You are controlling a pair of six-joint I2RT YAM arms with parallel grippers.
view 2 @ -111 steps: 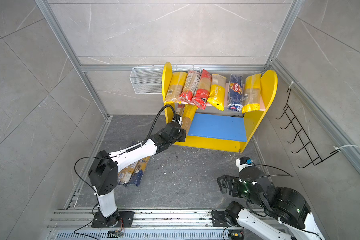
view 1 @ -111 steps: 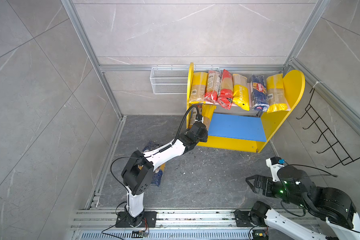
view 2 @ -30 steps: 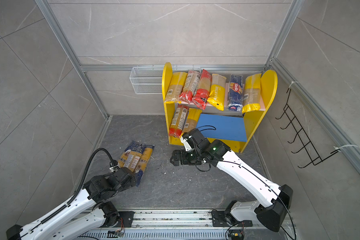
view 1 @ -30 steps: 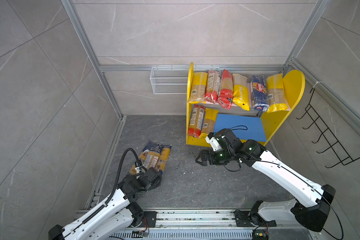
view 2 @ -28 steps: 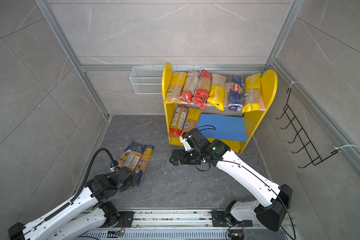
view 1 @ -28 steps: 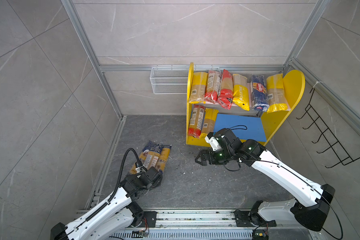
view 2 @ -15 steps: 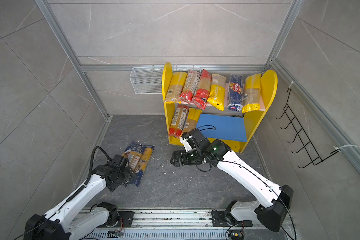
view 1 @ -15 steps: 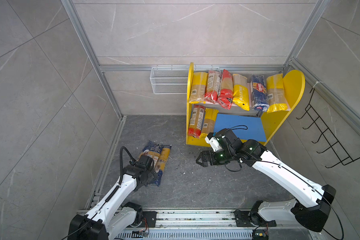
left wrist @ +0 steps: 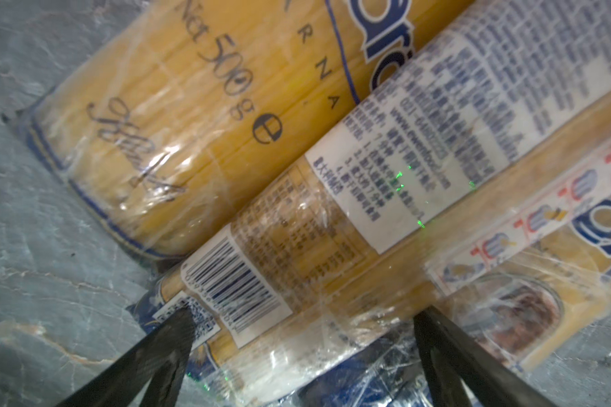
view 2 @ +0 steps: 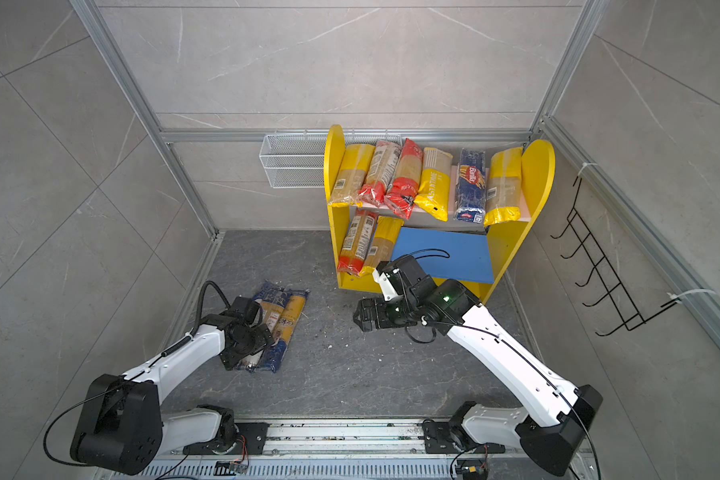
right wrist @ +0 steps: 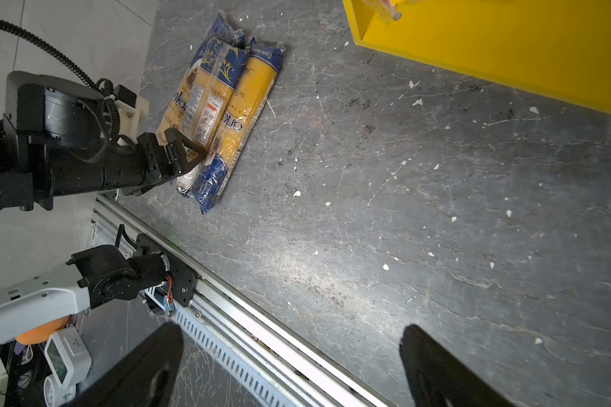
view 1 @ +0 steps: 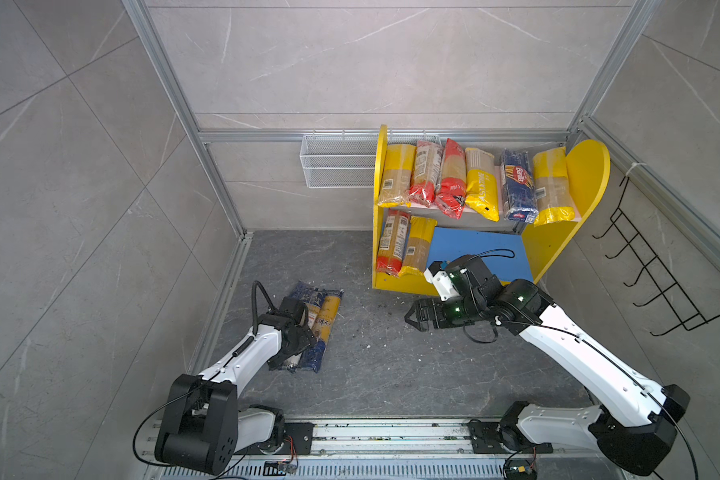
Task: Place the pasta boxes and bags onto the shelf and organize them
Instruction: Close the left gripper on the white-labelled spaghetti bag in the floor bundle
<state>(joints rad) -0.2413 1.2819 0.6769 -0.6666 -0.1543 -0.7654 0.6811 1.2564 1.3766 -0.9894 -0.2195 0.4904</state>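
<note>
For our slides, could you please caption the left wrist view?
Open left end effector poised at the barcode end of a spaghetti packet.

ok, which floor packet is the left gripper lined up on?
The middle packet, with the white label and barcode: the open left gripper straddles its end.
</note>
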